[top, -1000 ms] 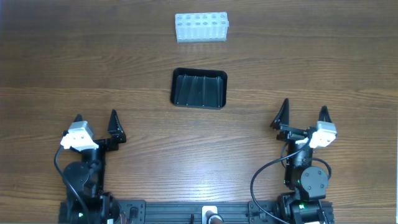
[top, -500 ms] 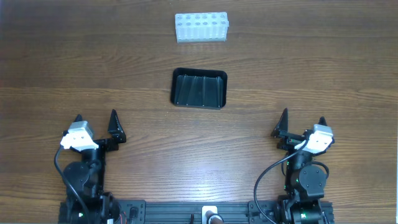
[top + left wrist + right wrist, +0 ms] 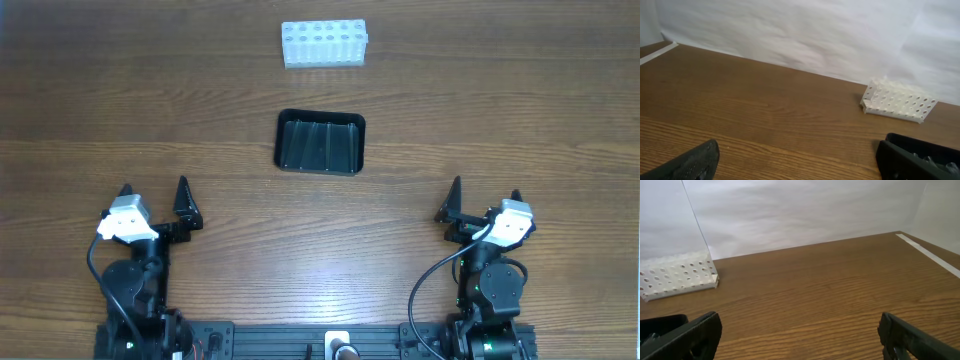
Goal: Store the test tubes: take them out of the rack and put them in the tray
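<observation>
Both my left fingers (image 3: pixel 185 200) and right fingers (image 3: pixel 454 200) sit spread wide at the lower corners, well apart from the rack (image 3: pixel 324 44) at top center and the tray (image 3: pixel 321 143) below it, bare table (image 3: pixel 320 240) in between.

You're at a robotics lab bench, a staged test cell rather than a lived-in room. The brown wood-grain tabletop (image 3: pixel 150 100) is backed by a plain white sheet backdrop (image 3: pixel 790 30), and a strip of white tape (image 3: pixel 927 254) runs across its surface near one edge. The white perforated plastic test-tube rack (image 3: pixel 323 44) and black rectangular plastic tray (image 3: pixel 282 142) are laboratory ware. A black metal mounting rail (image 3: pixel 270 338) along your near edge carries the left arm's base (image 3: pixel 130 290) and the right arm's base (image 3: pixel 490 292).
</observation>
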Motion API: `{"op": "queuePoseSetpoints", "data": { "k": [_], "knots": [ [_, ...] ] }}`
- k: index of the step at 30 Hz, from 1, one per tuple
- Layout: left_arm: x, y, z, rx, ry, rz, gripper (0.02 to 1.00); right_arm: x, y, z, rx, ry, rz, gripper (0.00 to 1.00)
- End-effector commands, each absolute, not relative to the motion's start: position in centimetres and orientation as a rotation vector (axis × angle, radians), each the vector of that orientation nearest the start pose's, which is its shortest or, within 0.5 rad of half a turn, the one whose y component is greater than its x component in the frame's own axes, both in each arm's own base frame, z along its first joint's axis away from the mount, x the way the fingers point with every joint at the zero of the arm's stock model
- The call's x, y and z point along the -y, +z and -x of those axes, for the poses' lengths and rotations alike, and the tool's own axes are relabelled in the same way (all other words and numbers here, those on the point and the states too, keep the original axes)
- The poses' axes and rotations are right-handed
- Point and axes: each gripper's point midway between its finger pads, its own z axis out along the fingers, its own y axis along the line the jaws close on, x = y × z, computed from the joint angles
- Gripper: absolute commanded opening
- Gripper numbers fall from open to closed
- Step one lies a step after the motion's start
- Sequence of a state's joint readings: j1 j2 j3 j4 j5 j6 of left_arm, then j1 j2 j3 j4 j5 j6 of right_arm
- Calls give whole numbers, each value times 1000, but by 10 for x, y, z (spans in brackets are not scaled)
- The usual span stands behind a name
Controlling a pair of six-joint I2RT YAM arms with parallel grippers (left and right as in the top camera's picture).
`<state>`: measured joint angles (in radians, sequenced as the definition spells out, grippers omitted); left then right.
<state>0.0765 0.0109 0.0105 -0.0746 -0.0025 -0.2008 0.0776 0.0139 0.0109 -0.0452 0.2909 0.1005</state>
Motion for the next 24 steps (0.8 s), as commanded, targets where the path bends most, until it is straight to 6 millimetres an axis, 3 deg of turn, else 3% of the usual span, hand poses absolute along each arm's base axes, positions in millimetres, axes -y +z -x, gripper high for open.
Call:
{"op": "queuePoseSetpoints", "data": {
  "k": [1,13,24],
  "knots": [
    [-18,157,-245,-1631,-88,212,998,33,164,-242,-1599,-110,-247,991],
    [-18,157,-245,-1631,-88,212,996,-7,157,-246,-1644,0,41,991],
    [-18,157,-245,-1631,-88,212,998,-9,157,-246,-1644,8,48,991]
  ]
}}
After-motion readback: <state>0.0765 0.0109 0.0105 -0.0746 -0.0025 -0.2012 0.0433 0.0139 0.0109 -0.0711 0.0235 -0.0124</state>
